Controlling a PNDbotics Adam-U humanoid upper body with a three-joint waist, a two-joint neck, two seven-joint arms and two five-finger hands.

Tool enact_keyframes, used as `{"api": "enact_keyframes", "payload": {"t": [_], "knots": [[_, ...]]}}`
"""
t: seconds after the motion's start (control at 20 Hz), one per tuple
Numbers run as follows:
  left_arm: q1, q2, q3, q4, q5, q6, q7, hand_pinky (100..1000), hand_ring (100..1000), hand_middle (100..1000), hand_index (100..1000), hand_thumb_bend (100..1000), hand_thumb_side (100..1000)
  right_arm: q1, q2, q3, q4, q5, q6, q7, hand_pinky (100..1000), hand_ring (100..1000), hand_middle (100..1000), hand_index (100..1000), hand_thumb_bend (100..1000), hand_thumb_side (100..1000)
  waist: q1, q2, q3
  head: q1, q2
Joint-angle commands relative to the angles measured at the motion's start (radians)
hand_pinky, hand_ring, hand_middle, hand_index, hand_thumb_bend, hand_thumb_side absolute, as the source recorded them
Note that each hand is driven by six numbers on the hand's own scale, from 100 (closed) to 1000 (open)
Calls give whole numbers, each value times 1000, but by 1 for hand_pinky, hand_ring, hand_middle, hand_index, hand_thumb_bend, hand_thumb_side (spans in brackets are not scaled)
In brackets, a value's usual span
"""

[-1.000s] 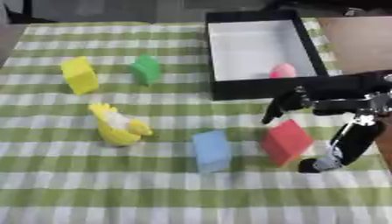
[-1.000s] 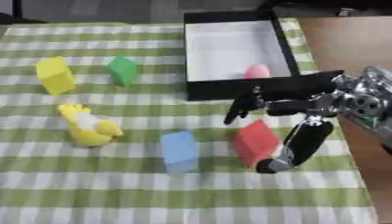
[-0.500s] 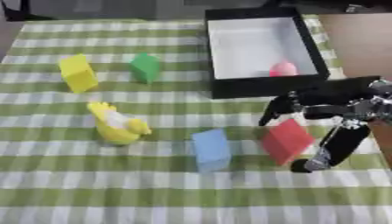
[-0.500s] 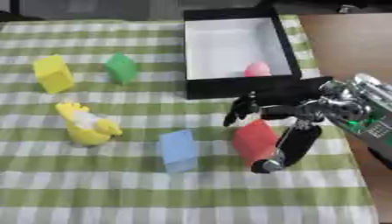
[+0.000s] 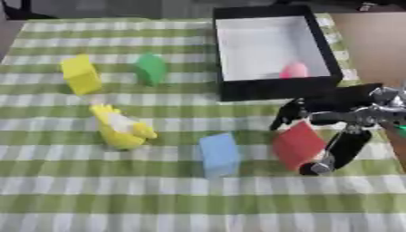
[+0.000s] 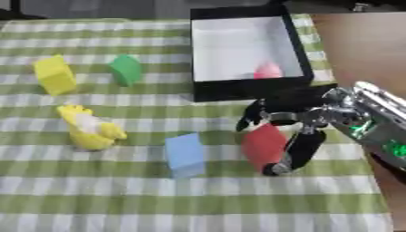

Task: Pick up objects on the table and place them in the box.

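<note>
One red block [image 5: 298, 144] sits at about four o'clock on the tabletop [image 5: 158, 195], tilted, its long axis running from ten o'clock at the top to four o'clock at the bottom. The right robot hand [image 5: 337, 136] is clamped on it: a dark finger curls over its upper left corner and the thumb runs down along its right side. Compared with a second ago, the red block and the hand lie in much the same spot, the hand having closed in slightly around the block.

Counted on the green checked cloth: one blue block [image 5: 219, 154] just left of the red one, one yellow duck-like toy [image 5: 119, 129] at nine o'clock, one yellow block [image 5: 82, 74] and one green block [image 5: 150, 69] at ten to eleven o'clock. One black box [image 5: 272, 88] with a white floor stands at one o'clock, holding one pink object [image 5: 293, 70] near its front right corner.
</note>
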Motion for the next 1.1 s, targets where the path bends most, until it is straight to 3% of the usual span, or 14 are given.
{"api": "enact_keyframes", "payload": {"t": [0.05, 0.2, 0.35, 0.5, 0.6, 0.85, 1.1], "knots": [[-10, 13, 2, -12, 2, -1, -3, 706, 743, 784, 846, 326, 612, -17, -10, -6, 24, 22, -16, -2, 875, 806, 800, 877, 461, 351, 6, 4, 2, -4, -2], [-11, 12, 2, -11, 3, -1, -4, 706, 743, 785, 846, 326, 612, -16, -5, -6, 40, 30, -23, -2, 874, 803, 792, 869, 450, 319, 6, 5, 4, -6, -2], [-12, 12, 1, -11, 3, -2, -5, 707, 744, 785, 846, 325, 612, -17, -1, -7, 48, 25, -19, -5, 870, 790, 749, 833, 427, 216, 6, 5, 5, -7, -2], [-13, 13, 1, -11, 3, -2, -6, 707, 744, 785, 846, 324, 612, -17, 1, -12, 43, -8, 3, -15, 860, 751, 623, 729, 414, 109, 5, 4, 5, -6, -2], [-14, 13, 1, -11, 3, -2, -6, 707, 744, 786, 846, 323, 613, -16, -1, -18, 30, -42, 29, -29, 855, 728, 572, 682, 418, 110, 4, 4, 5, -6, -2], [-14, 15, 3, -11, 1, -2, -5, 708, 745, 786, 846, 321, 613, -7, -22, -61, -49, -155, 107, -82, 839, 651, 465, 568, 262, 100, 2, 2, 3, -4, -2], [-13, 18, 4, -10, -1, -2, -5, 708, 746, 786, 846, 320, 614, -37, -70, -174, -172, -248, 145, -115, 836, 639, 457, 560, 227, 100, 0, -1, -3, 2, -2]]}}
